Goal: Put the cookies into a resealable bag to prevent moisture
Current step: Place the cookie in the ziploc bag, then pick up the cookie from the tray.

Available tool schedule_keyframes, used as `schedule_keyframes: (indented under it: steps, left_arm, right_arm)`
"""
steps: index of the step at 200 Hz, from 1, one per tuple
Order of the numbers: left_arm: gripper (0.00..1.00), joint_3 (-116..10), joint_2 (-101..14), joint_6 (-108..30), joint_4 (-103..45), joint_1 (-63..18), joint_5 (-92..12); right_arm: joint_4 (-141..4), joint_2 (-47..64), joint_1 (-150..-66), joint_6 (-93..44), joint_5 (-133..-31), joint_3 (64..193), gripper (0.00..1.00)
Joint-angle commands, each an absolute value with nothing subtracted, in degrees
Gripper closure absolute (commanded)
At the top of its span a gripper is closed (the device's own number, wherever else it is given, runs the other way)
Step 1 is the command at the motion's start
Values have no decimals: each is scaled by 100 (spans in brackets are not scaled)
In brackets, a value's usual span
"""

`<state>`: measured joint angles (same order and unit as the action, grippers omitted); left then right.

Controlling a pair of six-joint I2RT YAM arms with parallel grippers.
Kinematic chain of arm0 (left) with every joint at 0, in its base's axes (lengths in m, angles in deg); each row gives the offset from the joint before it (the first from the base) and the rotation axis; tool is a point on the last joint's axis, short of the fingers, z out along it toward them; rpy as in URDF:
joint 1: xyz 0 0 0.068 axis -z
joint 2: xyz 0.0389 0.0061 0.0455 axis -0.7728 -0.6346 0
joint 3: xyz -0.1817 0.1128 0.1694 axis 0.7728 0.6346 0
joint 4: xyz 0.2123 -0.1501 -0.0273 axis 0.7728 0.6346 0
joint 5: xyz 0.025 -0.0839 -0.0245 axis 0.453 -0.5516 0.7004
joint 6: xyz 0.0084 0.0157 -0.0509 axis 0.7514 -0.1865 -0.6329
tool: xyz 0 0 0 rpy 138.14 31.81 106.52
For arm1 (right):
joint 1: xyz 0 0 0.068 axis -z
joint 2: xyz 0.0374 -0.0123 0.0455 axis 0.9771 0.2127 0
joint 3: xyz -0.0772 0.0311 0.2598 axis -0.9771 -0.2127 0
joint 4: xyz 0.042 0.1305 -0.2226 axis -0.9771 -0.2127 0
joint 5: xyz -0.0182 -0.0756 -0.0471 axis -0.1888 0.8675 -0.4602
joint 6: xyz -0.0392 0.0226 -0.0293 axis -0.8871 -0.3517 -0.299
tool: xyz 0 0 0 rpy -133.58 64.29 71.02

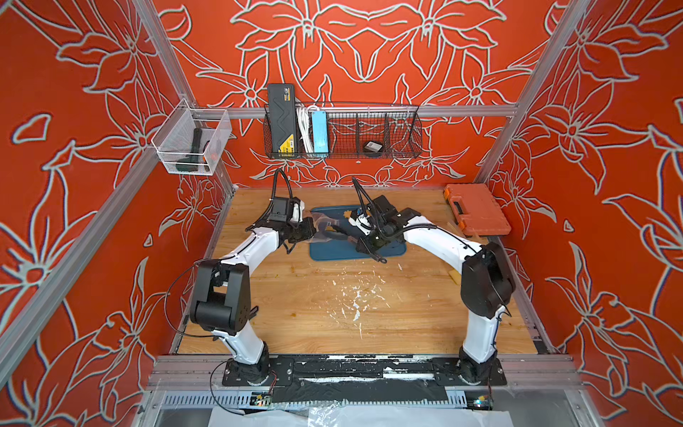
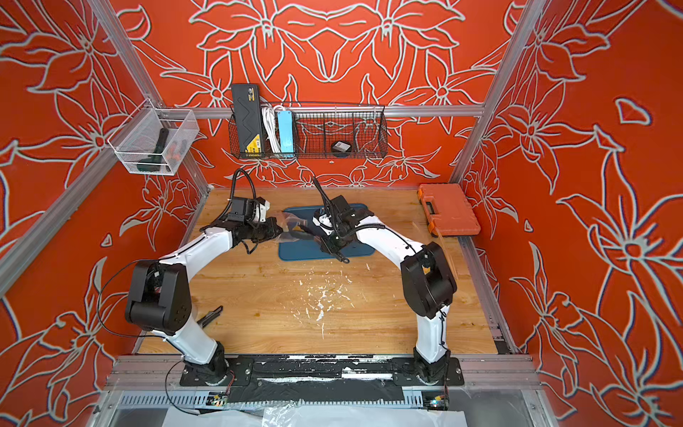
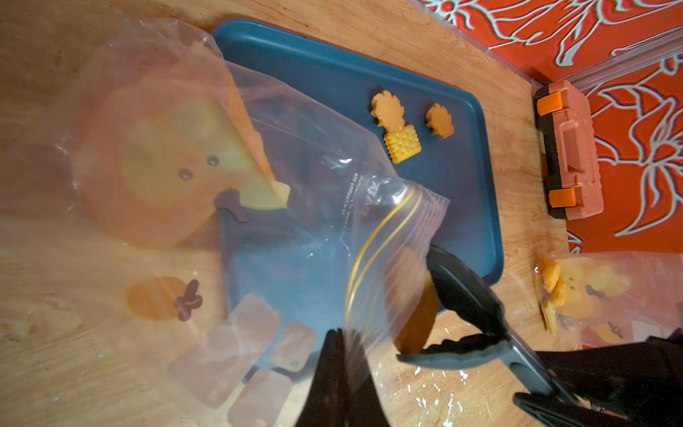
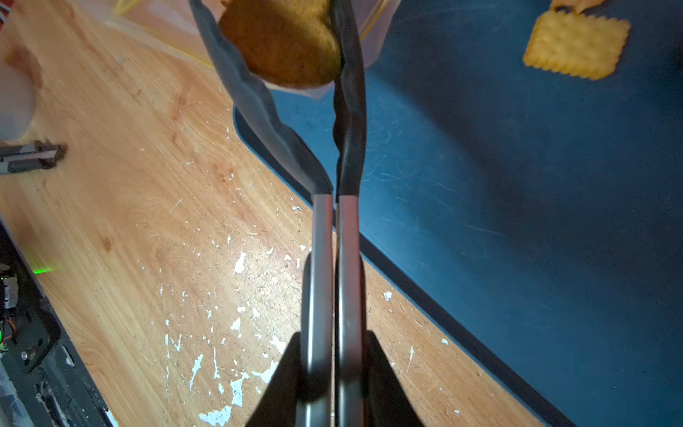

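The resealable bag (image 3: pixel 295 166) is clear, printed with a yellow cartoon figure, and lies partly over the blue tray (image 3: pixel 462 207). My left gripper (image 3: pixel 342 334) is shut on the bag's edge by the yellow zip line. My right gripper (image 4: pixel 330 340) is shut on the metal handles of black-tipped tongs (image 4: pixel 347 111). The tongs pinch a brown cookie (image 4: pixel 281 44) right at the bag's mouth, and the left wrist view shows that cookie (image 3: pixel 414 321) too. Three cookies remain on the tray: two flower shapes (image 3: pixel 388 111) (image 3: pixel 439 120) and a yellow rectangle (image 3: pixel 403 144). In a top view the right gripper is over the tray and the left is at its left edge.
An orange toolbox (image 1: pixel 476 209) sits at the table's back right corner. Another printed bag with cookies inside (image 3: pixel 591 292) lies beside the tray. A small dark tool (image 4: pixel 29 159) rests on the wooden table near the left arm. White flecks mark the table's middle.
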<state>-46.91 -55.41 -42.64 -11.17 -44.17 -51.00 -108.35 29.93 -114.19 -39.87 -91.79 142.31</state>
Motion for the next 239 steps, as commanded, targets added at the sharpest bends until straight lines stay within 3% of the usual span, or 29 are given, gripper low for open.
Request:
schedule_keyframes:
  steps: [1, 27, 49, 78, 147, 176, 195, 239]
  left_arm:
    - [100, -4699, -5506, -4159, -1237, -4393, -5291]
    - [100, -4669, -5457, -4137, -1282, -4393, -5348]
    - [100, -4660, -5452, -4129, -1256, -4393, -5312]
    - [100, -4660, -5423, -4111, -1233, -4393, -5257]
    - [100, -4686, -5458, -4142, -1115, -4424, -4981]
    - [100, -4652, -5377, -4193, -1104, -4471, -4764]
    - [100, -4572, -5273, -4276, -1195, -4546, -4688]
    - [100, -4516, -5134, -4392, -1400, -4587, -4689]
  right_arm:
    - [-11067, 3242, -11496, -4173, -9322, 14705, 74]
    - [-11192, 3648, -11507, -4120, -9396, 15255, 72]
    - [-11176, 3738, -11505, -4037, -9414, 15469, 55]
    - [-11107, 3600, -11507, -4003, -9482, 15377, 47]
    - [-10243, 1958, -11496, -3950, -9302, 13557, 54]
    - [-9904, 1291, -11436, -3659, -8149, 12702, 55]
    - [-10059, 1368, -11214, -3422, -7515, 12627, 57]
    - [-10412, 2227, -11077, -3596, -7078, 13291, 57]
